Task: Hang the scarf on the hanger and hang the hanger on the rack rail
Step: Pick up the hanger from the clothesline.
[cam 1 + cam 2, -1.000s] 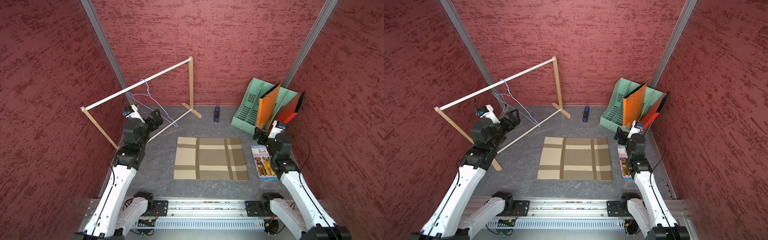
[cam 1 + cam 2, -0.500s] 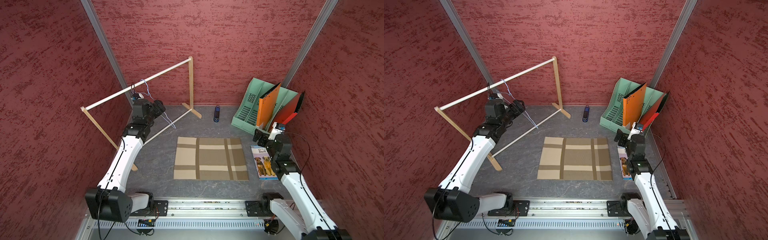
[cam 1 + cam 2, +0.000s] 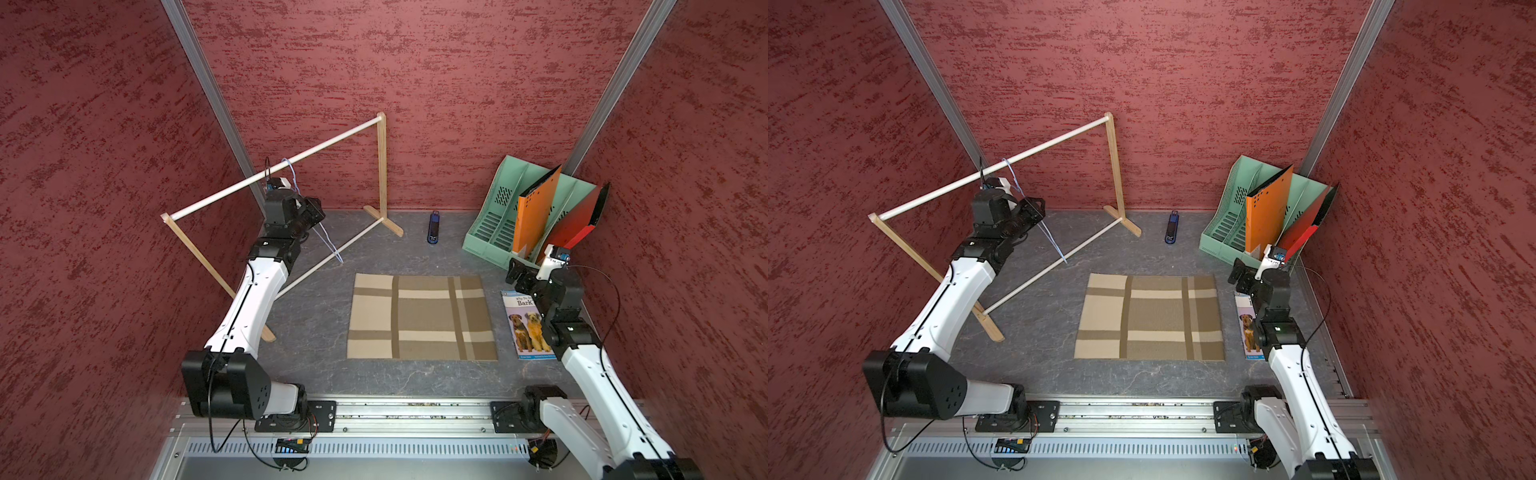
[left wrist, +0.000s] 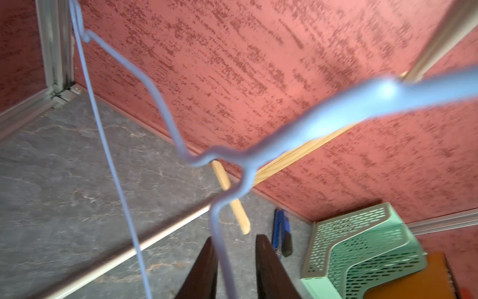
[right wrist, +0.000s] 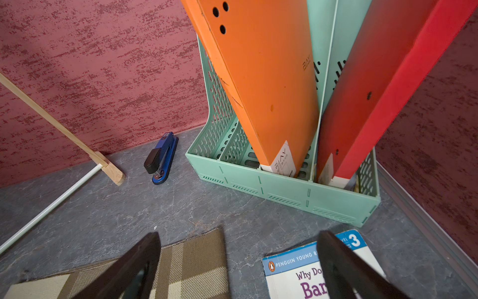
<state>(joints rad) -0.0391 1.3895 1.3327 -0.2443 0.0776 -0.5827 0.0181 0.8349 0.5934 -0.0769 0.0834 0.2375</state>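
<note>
The plaid brown-tan scarf [image 3: 422, 318] [image 3: 1148, 318] lies flat in the middle of the table; one corner [image 5: 191, 259] shows in the right wrist view. At the back left, the light-blue wire hanger [image 3: 328, 241] [image 3: 1054, 243] hangs by its hook from the rack's top rod. My left gripper [image 3: 313, 208] [image 3: 1036, 205] is raised at the hanger. In the left wrist view the hanger's wire [image 4: 222, 259] runs between the narrowed jaws of my left gripper [image 4: 234, 236], against one finger, with a gap to the other. My right gripper [image 3: 515, 270] [image 5: 238, 235] hovers open and empty beside the scarf's far right corner.
The wooden rack with white rods [image 3: 274, 176] spans the back left. A blue stapler [image 3: 433, 227] lies at the back wall. A green file holder [image 3: 490, 232] with orange and red folders fills the back right corner. A dog-picture book [image 3: 525, 328] lies under my right arm.
My left arm has moved back to the hanger, and its jaws have narrowed from wide open to close around the wire. The right arm and scarf have not moved.
</note>
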